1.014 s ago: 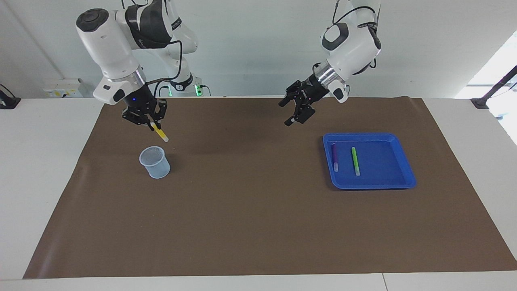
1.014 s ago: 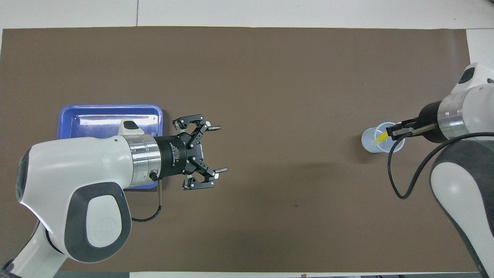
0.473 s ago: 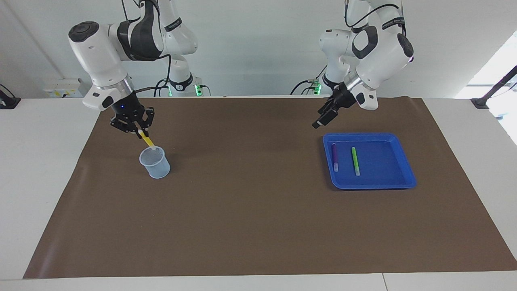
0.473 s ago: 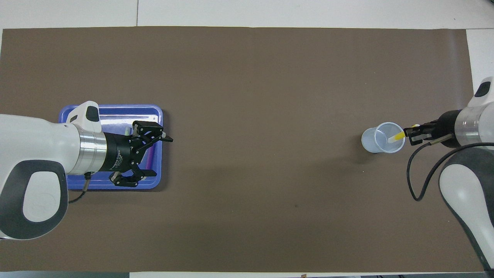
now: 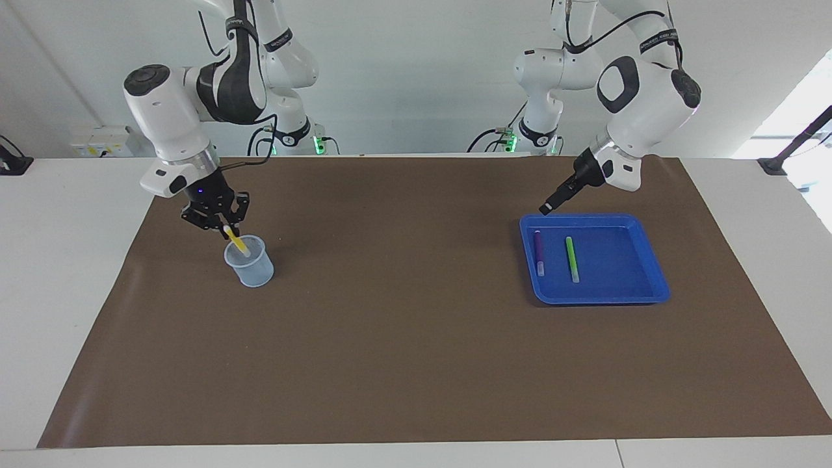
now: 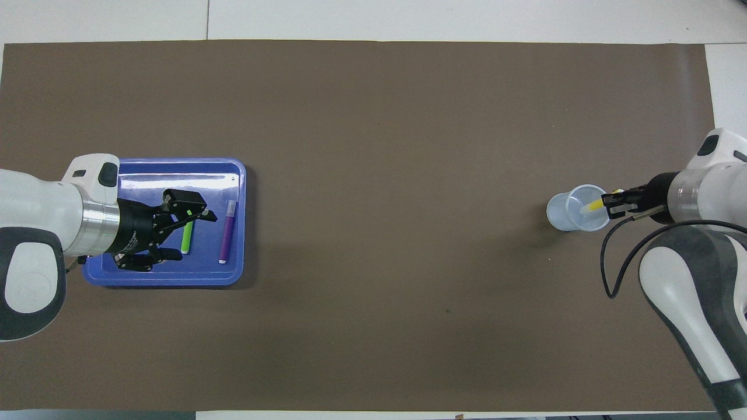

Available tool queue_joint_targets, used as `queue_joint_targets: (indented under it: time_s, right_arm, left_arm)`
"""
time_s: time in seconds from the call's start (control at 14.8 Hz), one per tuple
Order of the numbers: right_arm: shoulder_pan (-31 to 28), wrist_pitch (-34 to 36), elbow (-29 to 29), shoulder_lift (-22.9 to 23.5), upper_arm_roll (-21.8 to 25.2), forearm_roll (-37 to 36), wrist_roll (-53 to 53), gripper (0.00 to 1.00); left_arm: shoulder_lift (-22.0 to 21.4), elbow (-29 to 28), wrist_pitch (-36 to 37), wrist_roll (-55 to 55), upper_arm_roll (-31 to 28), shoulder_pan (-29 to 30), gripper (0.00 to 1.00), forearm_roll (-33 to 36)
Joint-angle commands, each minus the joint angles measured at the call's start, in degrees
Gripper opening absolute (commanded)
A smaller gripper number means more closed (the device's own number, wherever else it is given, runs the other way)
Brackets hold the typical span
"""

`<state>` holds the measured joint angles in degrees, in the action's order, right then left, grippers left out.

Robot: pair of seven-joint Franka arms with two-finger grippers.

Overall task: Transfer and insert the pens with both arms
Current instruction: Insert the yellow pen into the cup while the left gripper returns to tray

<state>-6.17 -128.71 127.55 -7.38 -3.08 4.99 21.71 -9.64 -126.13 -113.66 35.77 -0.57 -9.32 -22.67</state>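
Yellow pen (image 5: 236, 241) held tilted into the cup (image 5: 249, 261)
At frame left it is clamped by the right gripper (image 5: 222, 225); at right, the left gripper (image 6: 185, 235) is spread wide above the blue tray (image 5: 640, 260).

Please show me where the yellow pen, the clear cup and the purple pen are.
yellow pen (image 5: 236, 242), facing view, middle of its yellow shaft.
clear cup (image 5: 255, 272), facing view, its outer wall.
purple pen (image 6: 227, 238), overhead view, middle of its purple body.
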Motion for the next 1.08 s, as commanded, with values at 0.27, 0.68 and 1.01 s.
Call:
queue_joint_targets:
  time_s: [0.27,0.68,1.01]
  right_arm:
    - [-2.18,-7.69,7.27,-0.71,-0.61,-0.69,5.62,0.0]
    - [-2.18,-11.48,10.18,-0.53,-0.61,-0.69,7.3,0.32]
    - [-2.09,-9.9,7.72,-0.36,-0.61,-0.69,7.03,1.0]
  left_arm:
    - [1.73,3.43,1.24,-1.14,0.31,1.59,1.0,7.28]
    - [3.74,3.0,-2.26,-15.76,0.31,2.11,1.0,10.01]
    - [11.03,2.91,-9.99,-34.41,0.22,3.08,1.0,12.3]
